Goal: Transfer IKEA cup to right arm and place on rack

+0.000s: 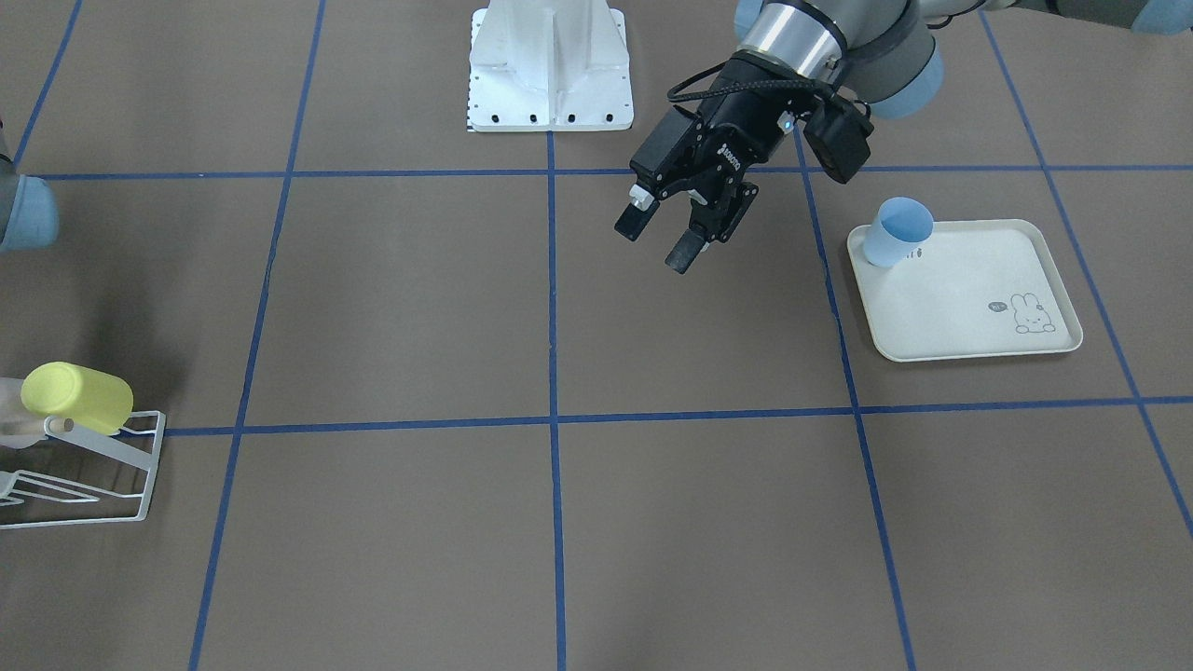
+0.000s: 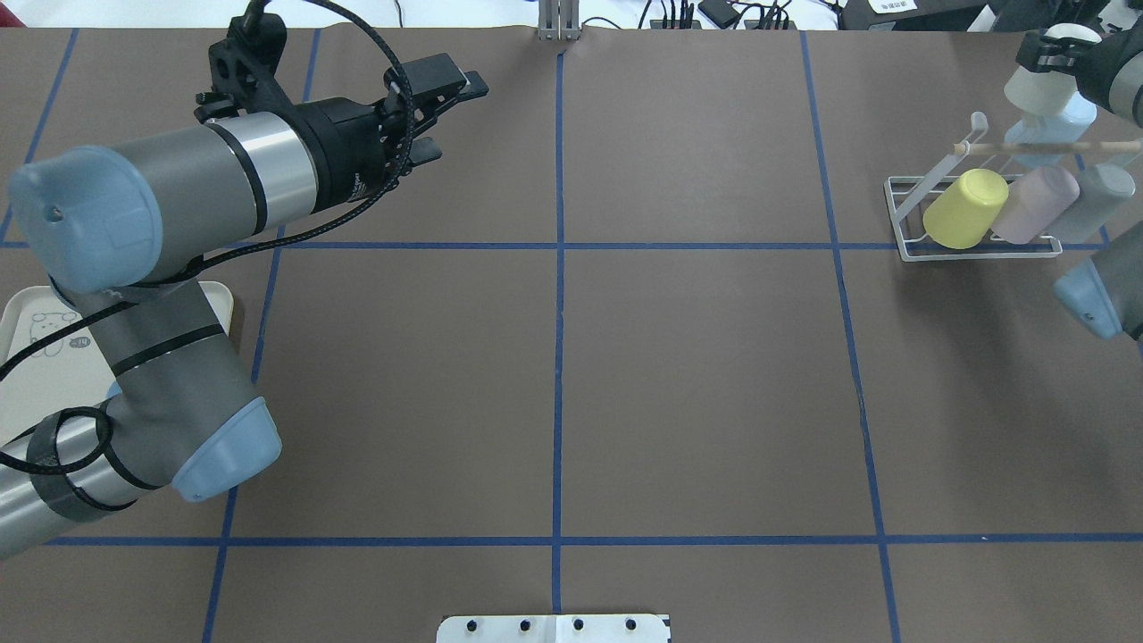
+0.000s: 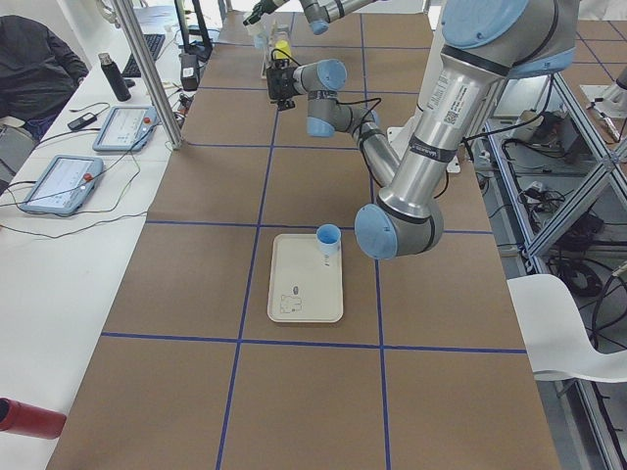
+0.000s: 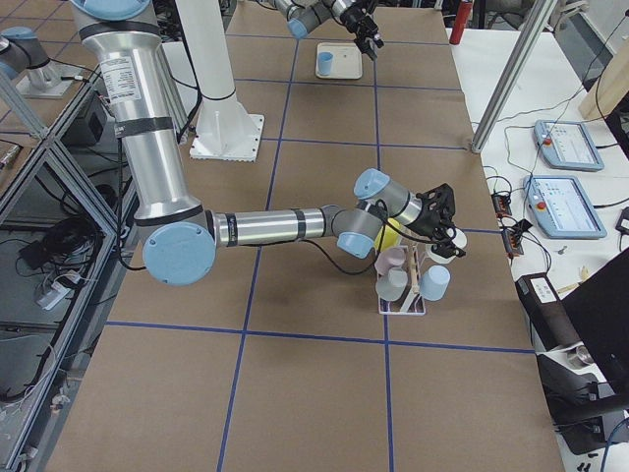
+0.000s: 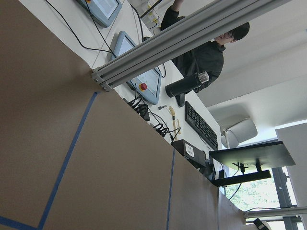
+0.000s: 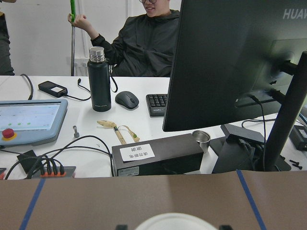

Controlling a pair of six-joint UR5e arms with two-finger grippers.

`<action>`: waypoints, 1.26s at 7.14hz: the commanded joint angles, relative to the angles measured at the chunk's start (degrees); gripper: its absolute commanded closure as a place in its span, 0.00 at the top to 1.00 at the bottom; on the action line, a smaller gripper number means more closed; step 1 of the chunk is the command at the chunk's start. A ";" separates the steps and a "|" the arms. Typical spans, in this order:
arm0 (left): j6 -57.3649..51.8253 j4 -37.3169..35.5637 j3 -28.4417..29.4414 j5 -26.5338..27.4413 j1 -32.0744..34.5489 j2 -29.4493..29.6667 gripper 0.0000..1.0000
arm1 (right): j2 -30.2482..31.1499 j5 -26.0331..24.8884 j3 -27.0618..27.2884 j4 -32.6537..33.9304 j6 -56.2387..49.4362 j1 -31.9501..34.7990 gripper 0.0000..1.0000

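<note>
Holding the white cup point(image 2: 1031, 89) at the rack point(image 2: 902, 192): the right pincer point(image 2: 1052, 49) has a finger on either side of the cup's top end and is closed on it. The cup is at the rack's far end, just above a pale-blue cup point(image 2: 1067, 121) and beyond the dowel point(image 2: 1045, 146). The right wrist view shows only the cup's white rim, bottom centre.

Also on the rack, tilted side by side on the prongs: yellow cup point(image 2: 964, 210), pink cup point(image 2: 1036, 204), grey cup point(image 2: 1103, 192). The rack stands at the worktop's point(image 1: 419, 308) right end, on the side away from the robot.

Right arm point(image 4: 275, 224): upper link upright, elbow low, forearm level and running out across the worktop, wrist bent in over the cups.

Left arm point(image 2: 179, 196): last link about level, reaching away from the robot. Left pincer point(image 1: 664, 240) is wide open with nothing between the fingers. It is tipped downward, hanging above the worktop, well apart from the rack.

The tray point(image 1: 979, 308) lies flat at the left end, near the left pincer. A blue cup point(image 1: 897, 233) stands mouth up in the tray corner nearest that pincer, not touching it.
</note>
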State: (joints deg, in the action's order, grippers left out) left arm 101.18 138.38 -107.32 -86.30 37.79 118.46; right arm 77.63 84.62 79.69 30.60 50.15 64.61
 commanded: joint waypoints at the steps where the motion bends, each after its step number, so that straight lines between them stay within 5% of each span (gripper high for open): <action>1: 0.07 -0.13 -0.87 -0.01 0.00 -0.51 0.99 | 0.24 0.02 -0.06 -0.10 -0.06 -0.88 0.00; 5: -0.02 -0.04 -2.37 -0.09 -0.26 -2.09 0.99 | 0.94 0.11 -0.67 -0.27 -0.06 -2.30 0.00; 6: -0.02 -0.04 -2.46 -0.09 -0.26 -2.09 0.99 | 1.38 0.11 -0.59 -0.27 -0.40 -2.30 0.10; 7: -0.02 -0.04 -2.46 -0.18 -0.26 -2.09 0.99 | 1.38 0.11 -0.67 -0.27 -0.58 -2.39 0.60; 8: -0.02 -0.04 -2.54 -0.18 -0.26 -2.09 0.99 | 1.38 0.11 -0.41 -0.27 -0.67 -2.56 0.99; 9: -0.28 -0.13 -2.81 -0.09 -0.18 -2.18 0.99 | 1.38 0.63 0.02 -0.27 -0.67 -2.56 1.00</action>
State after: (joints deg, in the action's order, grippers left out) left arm 101.09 138.32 -109.90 -86.46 37.54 116.34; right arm 78.98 84.86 79.31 30.32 49.54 62.12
